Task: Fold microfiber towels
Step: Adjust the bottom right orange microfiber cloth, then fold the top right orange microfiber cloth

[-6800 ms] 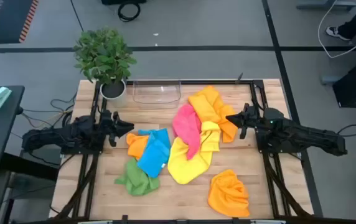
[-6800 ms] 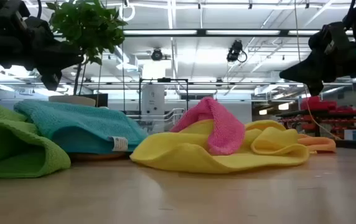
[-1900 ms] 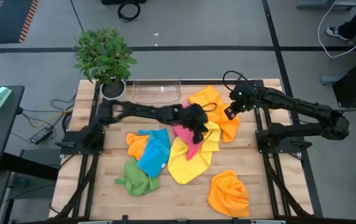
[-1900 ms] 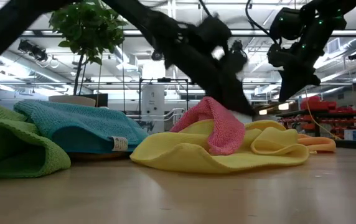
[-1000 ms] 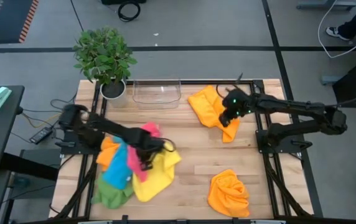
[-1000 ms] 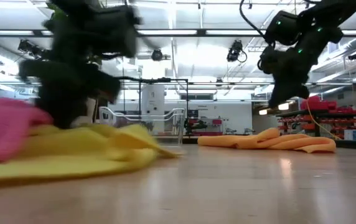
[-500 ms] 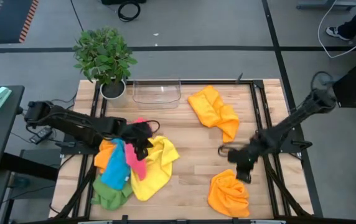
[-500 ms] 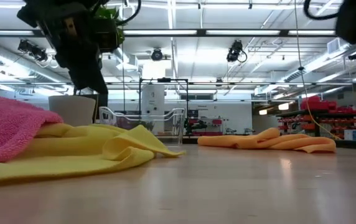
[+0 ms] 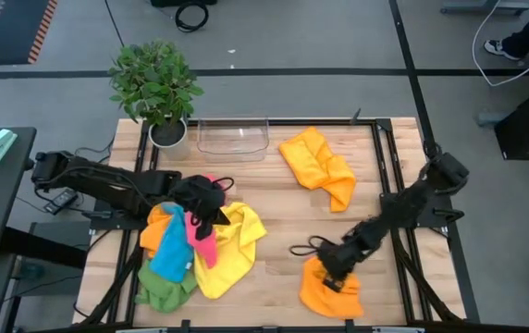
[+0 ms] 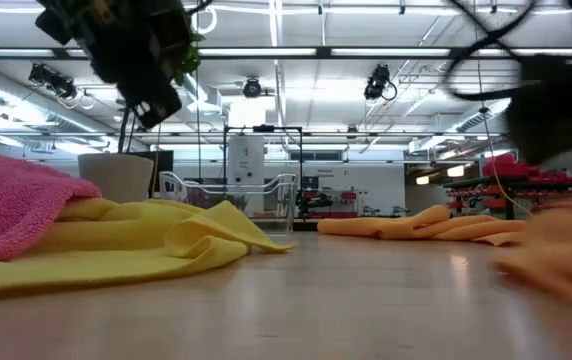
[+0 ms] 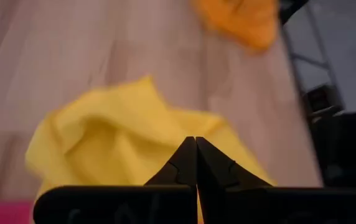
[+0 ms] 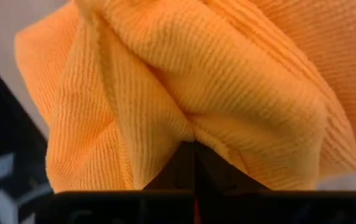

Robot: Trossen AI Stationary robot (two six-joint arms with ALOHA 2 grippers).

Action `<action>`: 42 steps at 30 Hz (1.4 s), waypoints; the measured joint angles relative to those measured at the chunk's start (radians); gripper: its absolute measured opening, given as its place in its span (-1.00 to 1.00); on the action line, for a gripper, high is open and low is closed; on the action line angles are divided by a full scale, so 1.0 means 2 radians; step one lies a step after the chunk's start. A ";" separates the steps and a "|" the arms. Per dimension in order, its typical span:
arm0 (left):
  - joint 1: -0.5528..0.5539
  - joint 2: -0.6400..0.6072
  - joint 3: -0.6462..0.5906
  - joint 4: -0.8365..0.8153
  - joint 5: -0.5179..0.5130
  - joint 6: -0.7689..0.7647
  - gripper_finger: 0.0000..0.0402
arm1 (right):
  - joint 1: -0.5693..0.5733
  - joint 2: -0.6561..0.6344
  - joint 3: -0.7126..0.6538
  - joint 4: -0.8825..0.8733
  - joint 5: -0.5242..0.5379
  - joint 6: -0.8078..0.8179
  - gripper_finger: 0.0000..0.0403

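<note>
Here we judge the right gripper (image 9: 331, 274), its fingers shut and empty against the crumpled orange microfiber towel (image 9: 330, 292) at the wooden table's (image 9: 283, 222) near edge, may drag a bunch (left gripper (image 9: 207, 215) closed, empty, over the mixed-colour towel pile (image 9: 195, 250)).

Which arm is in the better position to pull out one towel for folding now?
Right. The right gripper is shut and empty against the lone orange towel near the front edge; the left gripper is shut and empty above the mixed pile.

- Potted plant (image 9: 155, 88) — at the table's (image 9: 283, 250) far left corner.
- Clear plastic tray (image 9: 233, 136) — along the far edge, just beside the plant.
</note>
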 joint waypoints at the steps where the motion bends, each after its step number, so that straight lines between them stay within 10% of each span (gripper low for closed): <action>1: -0.001 -0.012 0.000 -0.006 0.000 0.003 -0.97 | -0.017 0.010 0.013 0.002 0.006 -0.022 -0.98; 12: 0.001 -0.144 0.001 -0.031 -0.075 0.010 -0.96 | -0.174 0.164 0.223 0.000 0.008 -0.261 -0.98; 21: 0.001 -0.176 0.001 -0.061 -0.095 0.026 -0.94 | -0.214 0.213 0.356 -0.071 -0.087 -0.367 -0.98; 32: 0.019 -0.129 0.002 0.023 -0.100 0.047 -0.91 | -0.274 0.047 0.317 -0.305 -0.054 -0.410 -0.75; 42: 0.035 -0.028 0.000 0.139 -0.101 -0.001 -0.97 | -0.372 -0.202 0.085 -0.277 0.036 -0.355 -0.40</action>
